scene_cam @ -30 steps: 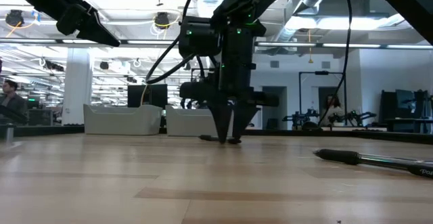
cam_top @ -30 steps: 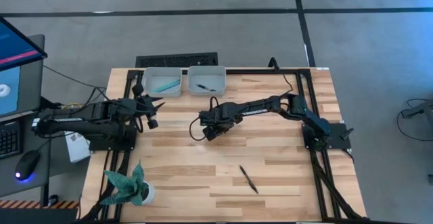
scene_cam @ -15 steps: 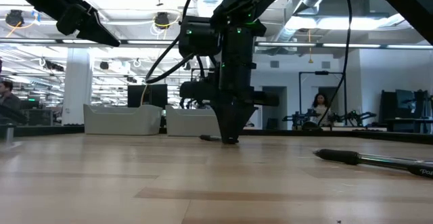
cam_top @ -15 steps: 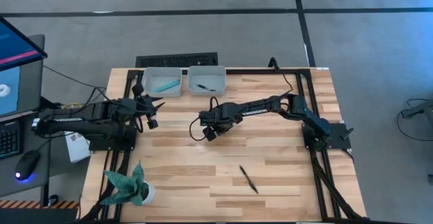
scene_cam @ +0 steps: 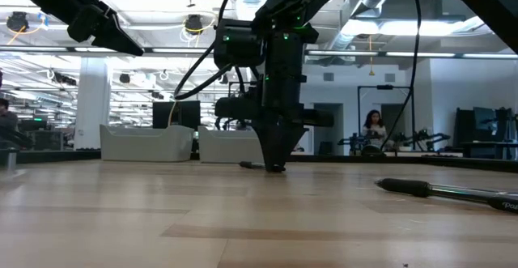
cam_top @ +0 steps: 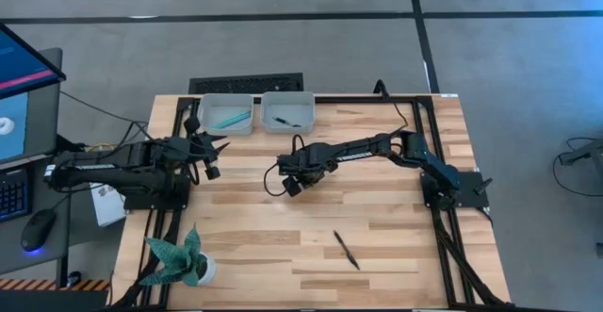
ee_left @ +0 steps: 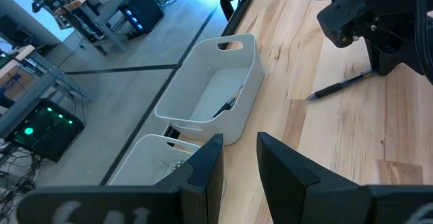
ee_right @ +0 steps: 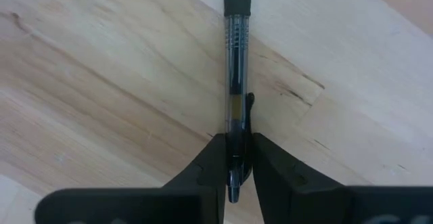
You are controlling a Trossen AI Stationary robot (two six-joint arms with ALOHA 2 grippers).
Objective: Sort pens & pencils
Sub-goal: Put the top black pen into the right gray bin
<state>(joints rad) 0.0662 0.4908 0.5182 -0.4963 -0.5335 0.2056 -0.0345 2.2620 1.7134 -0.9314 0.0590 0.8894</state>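
Right wrist view alone: right gripper [ee_right: 233, 158] jaws pinching black pen [ee_right: 235, 82].

The right arm reached across to the middle of the tabletop [cam_top: 377, 218], its right end effector [ee_right: 235, 162] pointing straight down with fingers clamped. The left arm waited near the left edge, its left end effector [ee_left: 237, 158] raised, fingers parted.

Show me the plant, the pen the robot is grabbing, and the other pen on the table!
plant [cam_top: 179, 259], high view, its leaves
grabbed pen [ee_right: 234, 82], right wrist view, clear barrel
other pen [cam_top: 346, 250], high view, mid-shaft
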